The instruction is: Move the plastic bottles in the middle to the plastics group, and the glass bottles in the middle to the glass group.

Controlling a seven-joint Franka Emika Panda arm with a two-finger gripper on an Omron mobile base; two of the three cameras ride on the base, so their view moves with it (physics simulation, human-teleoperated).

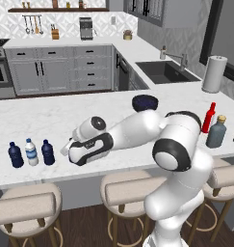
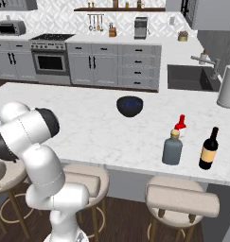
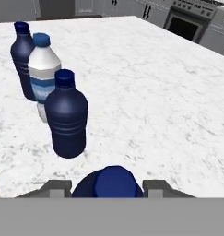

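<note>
A: What is the hand [image 3: 109,186] doing right now?

B: It is gripping a navy bottle [image 3: 109,183], closed around it at the bottom centre of the hand view, with the blue cap sticking up between the two fingers.

A: And where is it carrying it?

B: Toward the plastics group at the left of the hand view: a second navy bottle [image 3: 66,115] standing nearest, a clear bottle with a blue label [image 3: 43,76] behind it, and a third navy bottle [image 3: 22,57] at the upper left. All are standing upright on the tabletop [image 3: 155,92].

A: What could be going wrong here?

B: The nearest navy bottle is sitting close ahead. If the hand is pushing further in, I think the held bottle might knock it into the clear one.

A: And the glass?

B: The grey bottle [image 2: 172,148] is standing beside the red bottle [image 2: 181,123] and the dark wine bottle [image 2: 209,148], lower right of the right base view.
</note>
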